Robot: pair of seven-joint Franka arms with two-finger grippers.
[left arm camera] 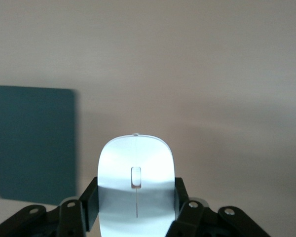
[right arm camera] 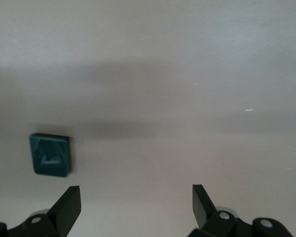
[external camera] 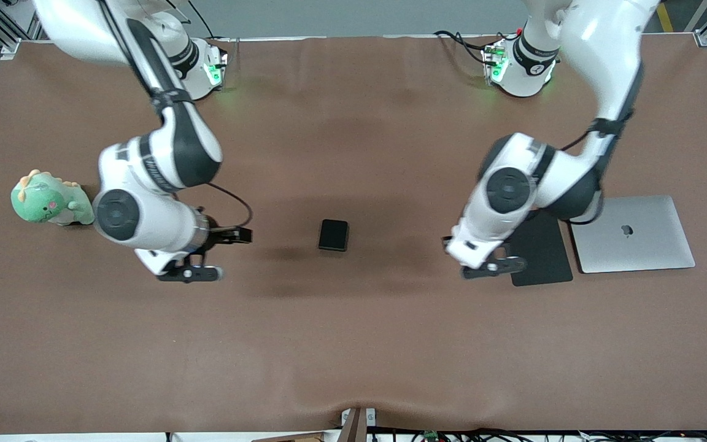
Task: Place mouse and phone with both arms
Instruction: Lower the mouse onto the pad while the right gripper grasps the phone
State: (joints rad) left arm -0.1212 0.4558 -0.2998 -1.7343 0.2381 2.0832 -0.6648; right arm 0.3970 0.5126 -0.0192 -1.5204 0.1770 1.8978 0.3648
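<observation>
Right gripper [right arm camera: 133, 207] spread wide, over bare table [external camera: 353, 344] mid-length. Phone [external camera: 333, 235] at table centre. Left gripper [left arm camera: 135, 210] clenched on mouse [left arm camera: 136, 168], beside mouse pad [external camera: 544, 255].

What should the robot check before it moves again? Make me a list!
1. Left hand shut on the mouse: ok, fingers press both its sides.
2. Mouse sitting straight in the grip: ok, its centre line runs straight between the fingers.
3. Mouse pad free for the mouse: cannot tell, the left arm covers part of it.
4. Right hand open and holding nothing: ok.
5. Right hand lined up over the phone: not ok, the phone lies off to one side of it on the table.
6. Laptop and dinosaur plush clear of both hands: ok.
</observation>
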